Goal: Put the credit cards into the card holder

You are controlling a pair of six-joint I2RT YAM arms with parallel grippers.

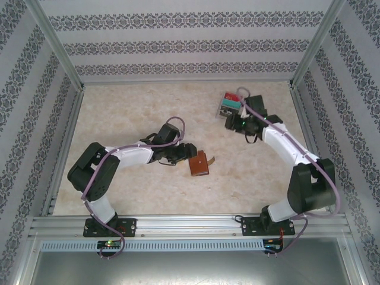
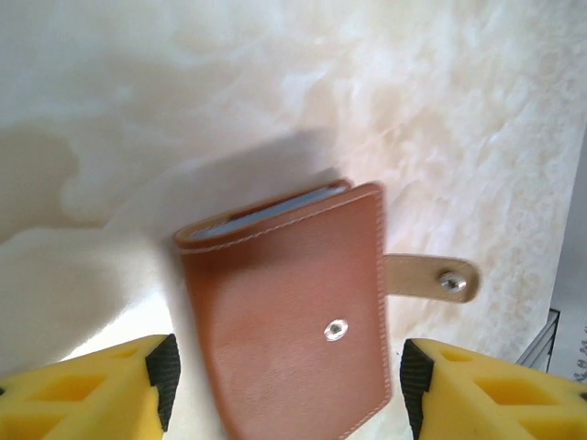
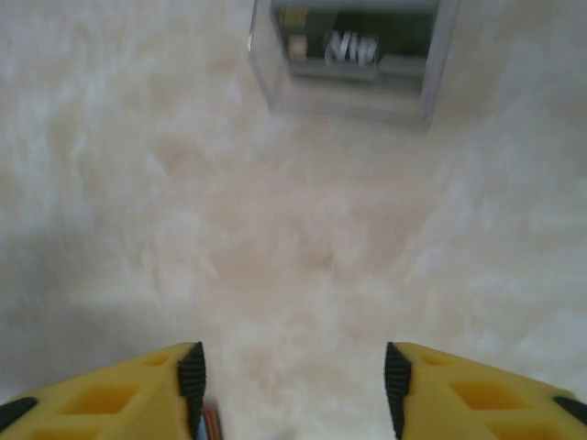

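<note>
Tray (image 3: 353,108) of cards (image 3: 353,44) beyond right claw (image 3: 289,385)

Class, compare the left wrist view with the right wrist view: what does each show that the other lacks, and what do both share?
Left wrist view: a brown leather card holder lies folded on the table, its snap tab unfastened and sticking out, card edges peeking from the fold.
Right wrist view: a clear tray with cards in it, blurred, at the top.
Both: the left gripper and the right gripper each stand open, yellow fingers apart, over the pale marbled table.
</note>
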